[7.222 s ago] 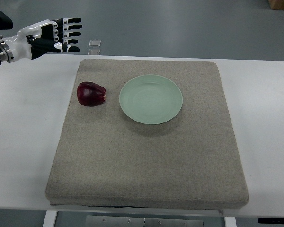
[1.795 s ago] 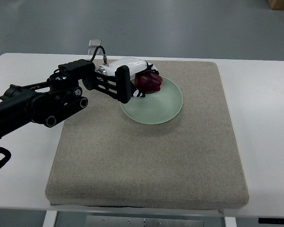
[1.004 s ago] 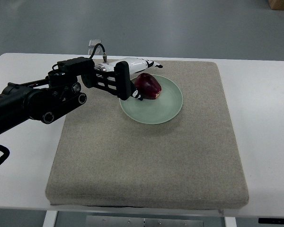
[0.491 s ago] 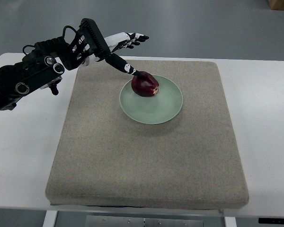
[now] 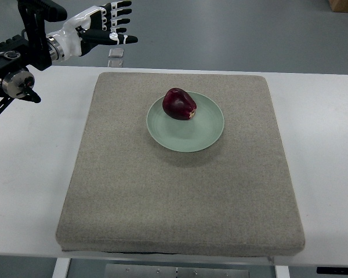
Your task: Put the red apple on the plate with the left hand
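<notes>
Top view only. The apple [image 5: 180, 104] sat on the plate [image 5: 204, 132], in its upper-left part, lying tilted with a pale spot on the side facing right. It was inside the rim, not hanging over the edge. The plate was on the mat [image 5: 180, 191], near the mat's far half, and the mat covered most of the table [image 5: 29, 174]. Judging by that, the placing step was done and the task was basically complete; what remained was only the retreat. Next move, as I read it: take the arm clear of the work area and park it, no contact with plate or fruit needed. Only risk I could see was the fruit rolling, since it rested on its side toward the rim, but nothing was touching it. The left hand [image 5: 101, 23] was at the upper-left corner, beyond the far edge of the table, well apart from the plate. Its arm came in from the left edge. The fingers [image 5: 119, 13] were stretched out nearly straight, side by side, pointing right; the thumb [image 5: 122, 39] stuck out below them. The hand was released and empty, touching nothing. A small clear object [image 5: 115, 53] lay on the floor just below the hand, past the table edge; couldn't tell what it was. The right hand didn't show anywhere.
</notes>
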Robot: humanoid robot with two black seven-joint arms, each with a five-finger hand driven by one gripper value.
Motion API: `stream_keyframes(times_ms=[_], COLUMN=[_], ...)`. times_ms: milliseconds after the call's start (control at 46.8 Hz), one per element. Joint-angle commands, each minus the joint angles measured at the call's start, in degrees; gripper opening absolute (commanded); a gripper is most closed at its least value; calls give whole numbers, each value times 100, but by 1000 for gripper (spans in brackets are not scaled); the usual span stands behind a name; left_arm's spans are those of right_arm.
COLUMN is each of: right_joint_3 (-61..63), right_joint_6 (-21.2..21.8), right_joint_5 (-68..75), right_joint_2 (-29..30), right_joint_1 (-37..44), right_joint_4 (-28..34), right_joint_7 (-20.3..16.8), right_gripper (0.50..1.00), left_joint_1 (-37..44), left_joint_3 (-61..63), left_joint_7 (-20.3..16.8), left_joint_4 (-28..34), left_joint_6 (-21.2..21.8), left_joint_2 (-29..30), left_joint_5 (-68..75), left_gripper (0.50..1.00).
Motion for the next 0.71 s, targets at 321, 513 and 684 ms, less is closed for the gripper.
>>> stream_keyframes(times_ms=[321,513,684], right_joint_3=[0,0,0], right_joint_6=[-4,-4,-4], right_joint_5=[0,0,0], right_joint_2=[0,0,0], right_joint_1=[0,0,0], right_joint_4=[0,0,0], right_joint_7=[7,-1,-1], right_gripper=[932,930,932], left_joint_1=[474,685,773], left_joint_3=[2,2,2], left_joint_7=[709,938,1167], left_joint_4=[1019,1045,1054], left_joint_6=[-1282,-1617,-1626], left_joint_2=[65,65,21], left_joint_5=[-2465,-3106,-3397], left_gripper=[996,996,996])
